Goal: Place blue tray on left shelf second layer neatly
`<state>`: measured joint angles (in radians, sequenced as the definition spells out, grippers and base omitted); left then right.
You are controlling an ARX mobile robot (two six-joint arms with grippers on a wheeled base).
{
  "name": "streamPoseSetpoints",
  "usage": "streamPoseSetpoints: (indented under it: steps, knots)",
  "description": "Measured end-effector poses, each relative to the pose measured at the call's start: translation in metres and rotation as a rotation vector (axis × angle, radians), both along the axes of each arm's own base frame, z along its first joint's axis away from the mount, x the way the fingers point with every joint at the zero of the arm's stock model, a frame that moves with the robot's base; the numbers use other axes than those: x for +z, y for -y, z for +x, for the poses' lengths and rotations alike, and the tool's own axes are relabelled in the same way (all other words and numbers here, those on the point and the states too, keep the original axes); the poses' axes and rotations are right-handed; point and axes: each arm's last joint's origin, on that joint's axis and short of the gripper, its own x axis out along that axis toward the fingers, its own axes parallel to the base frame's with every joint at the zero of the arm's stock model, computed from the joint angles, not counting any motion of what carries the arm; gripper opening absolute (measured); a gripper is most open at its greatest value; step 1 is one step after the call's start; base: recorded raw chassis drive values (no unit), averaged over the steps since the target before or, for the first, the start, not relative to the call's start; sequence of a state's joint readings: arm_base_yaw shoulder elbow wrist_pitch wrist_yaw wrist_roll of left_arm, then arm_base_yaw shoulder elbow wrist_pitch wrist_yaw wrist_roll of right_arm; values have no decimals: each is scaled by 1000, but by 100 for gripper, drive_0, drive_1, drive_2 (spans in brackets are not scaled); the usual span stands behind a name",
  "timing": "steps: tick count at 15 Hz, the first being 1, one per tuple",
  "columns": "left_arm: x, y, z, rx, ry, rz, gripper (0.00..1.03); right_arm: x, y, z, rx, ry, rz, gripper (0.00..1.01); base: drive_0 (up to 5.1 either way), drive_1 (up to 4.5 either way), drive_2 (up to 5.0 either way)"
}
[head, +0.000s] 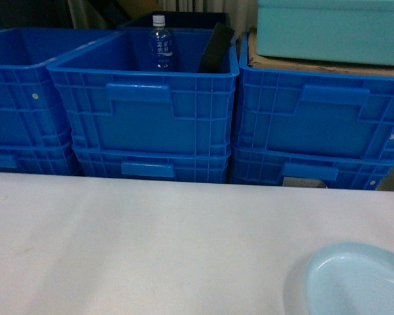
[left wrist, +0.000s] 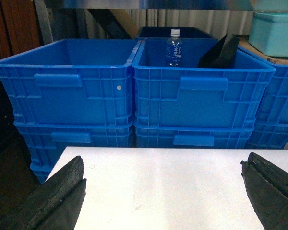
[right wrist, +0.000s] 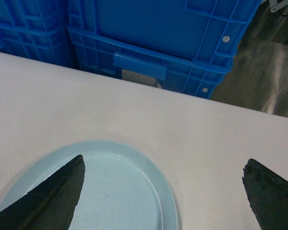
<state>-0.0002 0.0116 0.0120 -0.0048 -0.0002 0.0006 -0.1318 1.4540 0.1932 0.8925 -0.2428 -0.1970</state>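
The right end effector (right wrist: 163, 191) hangs wide open and empty over the tray (right wrist: 110, 191); its glossy rim could slip on the worktop (right wrist: 206, 134).

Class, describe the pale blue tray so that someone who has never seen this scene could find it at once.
Start at the white table in front of the stacked dark-blue crates. On its near right corner lies the blue tray, under the open right tool. It is the only round, shallow, pale thing; the crates are deep, ribbed and dark.
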Motion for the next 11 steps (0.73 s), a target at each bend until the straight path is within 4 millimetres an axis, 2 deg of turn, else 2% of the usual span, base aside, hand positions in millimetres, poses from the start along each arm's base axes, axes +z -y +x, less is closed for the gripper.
streamPoseSetpoints:
  steps: [3, 7, 11]
  knots:
    - [0, 0, 0, 0, 0, 0, 98, -14, 1, 8, -1, -25, 3, 98, 0, 0, 0]
    - [0, 0, 0, 0, 0, 0, 98, -51, 5, 24, -21, -106, 9, 98, 0, 0, 0]
    - [0, 0, 0, 0, 0, 0, 98, -65, 18, 37, -66, -123, 13, 98, 0, 0, 0]
